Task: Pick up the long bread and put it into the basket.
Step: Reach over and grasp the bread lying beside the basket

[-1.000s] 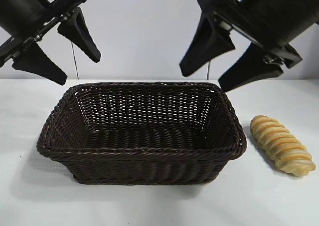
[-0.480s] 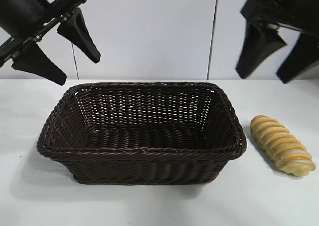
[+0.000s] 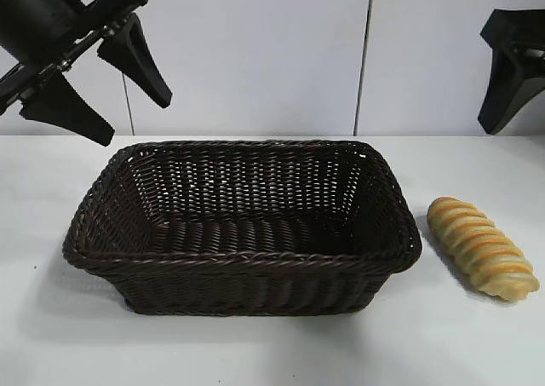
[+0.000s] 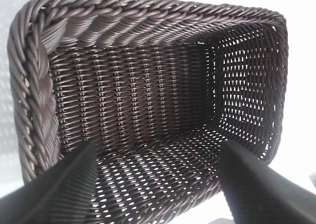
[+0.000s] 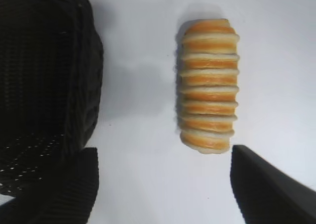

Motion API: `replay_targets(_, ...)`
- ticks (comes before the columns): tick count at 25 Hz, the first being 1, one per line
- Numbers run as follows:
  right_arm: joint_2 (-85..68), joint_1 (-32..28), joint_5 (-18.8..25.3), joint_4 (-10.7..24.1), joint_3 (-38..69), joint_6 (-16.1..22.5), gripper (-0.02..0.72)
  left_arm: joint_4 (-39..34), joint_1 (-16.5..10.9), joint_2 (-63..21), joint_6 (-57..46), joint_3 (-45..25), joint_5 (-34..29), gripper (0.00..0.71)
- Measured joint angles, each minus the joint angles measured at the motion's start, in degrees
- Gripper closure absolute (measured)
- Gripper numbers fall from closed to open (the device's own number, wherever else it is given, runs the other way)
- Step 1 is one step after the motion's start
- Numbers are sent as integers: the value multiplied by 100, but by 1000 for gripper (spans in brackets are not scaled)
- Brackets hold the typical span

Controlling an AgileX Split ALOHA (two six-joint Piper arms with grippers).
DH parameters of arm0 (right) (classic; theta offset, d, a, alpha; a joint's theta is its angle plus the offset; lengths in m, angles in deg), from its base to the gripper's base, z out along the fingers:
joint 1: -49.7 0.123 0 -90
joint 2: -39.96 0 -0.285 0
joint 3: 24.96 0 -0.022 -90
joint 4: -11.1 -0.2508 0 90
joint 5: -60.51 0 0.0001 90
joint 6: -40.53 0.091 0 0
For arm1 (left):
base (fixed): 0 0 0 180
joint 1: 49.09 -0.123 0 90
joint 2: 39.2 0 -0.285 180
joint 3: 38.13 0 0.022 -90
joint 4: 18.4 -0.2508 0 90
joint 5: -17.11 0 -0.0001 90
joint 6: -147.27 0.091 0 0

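Note:
The long bread [image 3: 483, 247], a golden-tan ridged loaf, lies on the white table to the right of the basket [image 3: 241, 262]. The basket is dark-brown wicker, empty, in the middle of the table. My right gripper is high at the right edge; only one black finger [image 3: 509, 71] shows in the exterior view. In the right wrist view the right gripper [image 5: 163, 184] is open and empty, high above the table, with the bread [image 5: 208, 85] ahead of its fingertips. My left gripper [image 3: 109, 92] is open and empty, hanging above the basket's left end; its wrist view looks down into the basket [image 4: 44, 100].
White table [image 3: 272, 352] with a white back wall. Bare table surface lies between the basket's right side and the bread [image 5: 143, 100], and in front of the basket.
My right gripper has swung to the right, from above the basket's right end to the right edge of the view, over the bread's side. The left arm, basket and bread have not moved.

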Motion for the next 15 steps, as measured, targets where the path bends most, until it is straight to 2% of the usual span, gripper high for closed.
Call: replay_targets(15,1544,-2,-824,204,-17,50,165,0,0,0,12,0,-6,202)
